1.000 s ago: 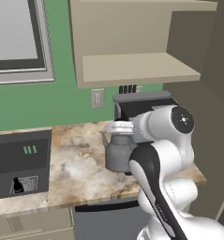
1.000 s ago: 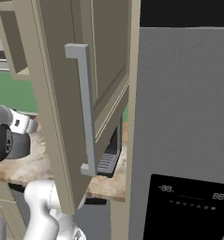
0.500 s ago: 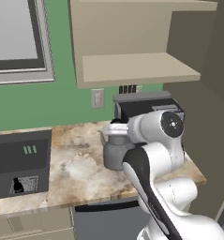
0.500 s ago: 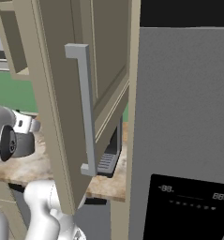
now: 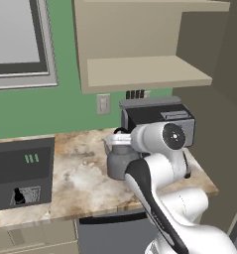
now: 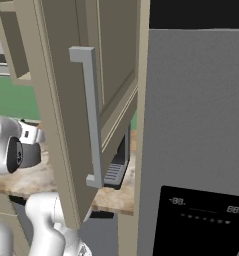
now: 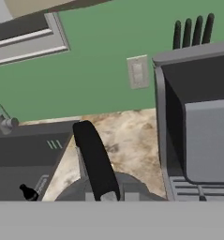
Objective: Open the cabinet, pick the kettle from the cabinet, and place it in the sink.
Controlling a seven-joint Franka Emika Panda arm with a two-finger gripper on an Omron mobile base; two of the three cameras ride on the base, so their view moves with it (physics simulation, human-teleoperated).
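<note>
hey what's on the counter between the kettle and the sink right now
Nothing stands there. In the left base view, bare marbled counter runs from the kettle to the sink; the hand view shows the same.

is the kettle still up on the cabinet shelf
No, the kettle is down at counter level in front of the coffee machine, and the cabinet shelf above it is bare.

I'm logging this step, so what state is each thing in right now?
cabinet: open, door swung wide, shelf bare.
kettle: upright over the counter, out of the cabinet, not yet in the sink.
gripper: shut on the kettle's handle.
sink: holds no kettle.
</note>
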